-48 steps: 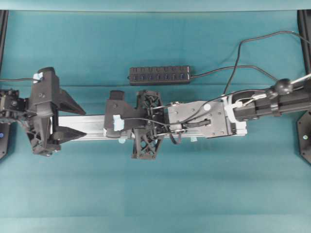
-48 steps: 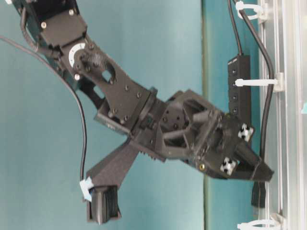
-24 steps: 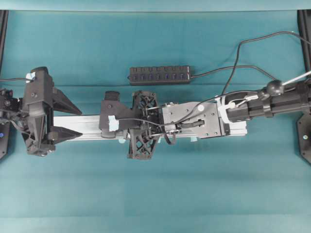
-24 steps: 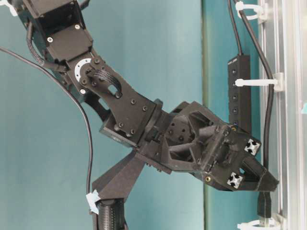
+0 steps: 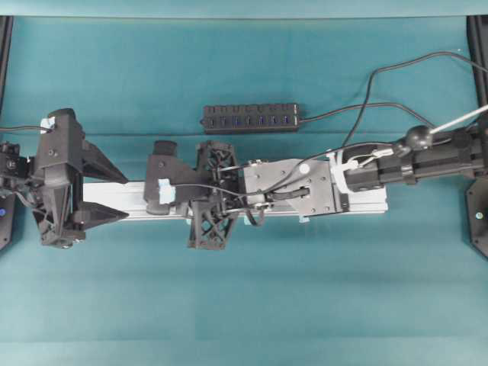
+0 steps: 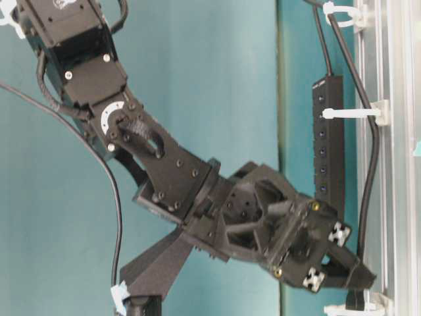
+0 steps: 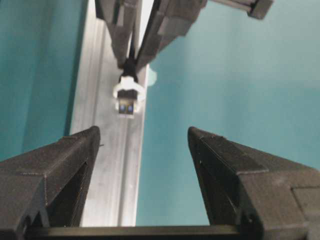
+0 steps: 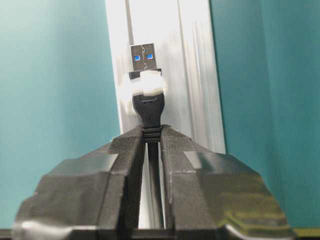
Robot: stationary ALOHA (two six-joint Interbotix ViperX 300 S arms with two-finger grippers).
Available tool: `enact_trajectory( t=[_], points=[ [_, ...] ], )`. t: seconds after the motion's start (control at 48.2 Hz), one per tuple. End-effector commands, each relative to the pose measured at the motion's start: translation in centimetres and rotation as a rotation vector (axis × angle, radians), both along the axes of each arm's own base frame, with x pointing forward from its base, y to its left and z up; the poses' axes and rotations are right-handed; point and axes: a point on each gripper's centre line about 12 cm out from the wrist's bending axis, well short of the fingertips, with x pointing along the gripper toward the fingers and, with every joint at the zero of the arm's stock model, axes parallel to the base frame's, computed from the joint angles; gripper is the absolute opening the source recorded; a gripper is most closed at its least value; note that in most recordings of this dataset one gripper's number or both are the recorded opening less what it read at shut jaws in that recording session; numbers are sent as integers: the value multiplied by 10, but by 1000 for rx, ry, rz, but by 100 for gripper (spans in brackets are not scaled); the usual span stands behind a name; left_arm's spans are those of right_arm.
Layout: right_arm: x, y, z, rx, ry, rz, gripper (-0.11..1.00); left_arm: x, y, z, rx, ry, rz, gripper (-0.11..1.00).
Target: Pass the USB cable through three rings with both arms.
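Observation:
In the right wrist view my right gripper [image 8: 151,131] is shut on the black USB cable [image 8: 150,110] just behind its plug [image 8: 145,57]. The plug pokes through a whitish ring [image 8: 145,86] on the silver rail [image 8: 190,75]. The table-level view shows the cable [image 6: 372,164] threaded through the top ring [image 6: 339,12] and the middle ring [image 6: 352,113], with the gripper [image 6: 360,280] at the bottom ring [image 6: 348,308]. My left gripper [image 7: 144,130] is open and empty, facing the plug [image 7: 126,106] from a short way off. Seen from overhead, it [image 5: 126,198] straddles the rail [image 5: 114,200].
A black USB hub [image 5: 249,118] lies behind the rail, its cord [image 5: 343,110] trailing right. The right arm [image 5: 290,187] stretches over most of the rail, hiding the rings from above. Teal cloth [image 5: 244,305] covers the table in front.
The right arm has slid left along the rail with the cable, bringing the plug into the last ring. The left gripper has drawn back a little and stayed open.

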Motion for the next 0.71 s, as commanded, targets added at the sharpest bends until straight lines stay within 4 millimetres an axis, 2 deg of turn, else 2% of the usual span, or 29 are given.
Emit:
enact_trajectory(
  t=[0.0, 0.27, 0.498, 0.685],
  points=[
    [5, 1, 8, 3, -29, 3, -6, 2, 0, 4, 1, -17, -1, 76],
    [6, 1, 9, 4, -38, 5, -7, 2, 0, 2, 0, -11, -1, 76],
    [8, 1, 8, 6, -56, 7, -6, 2, 0, -18, 1, 18, 0, 76],
    [8, 0, 8, 6, -54, 5, -6, 11, 4, -30, 4, 9, 8, 76]
  ],
)
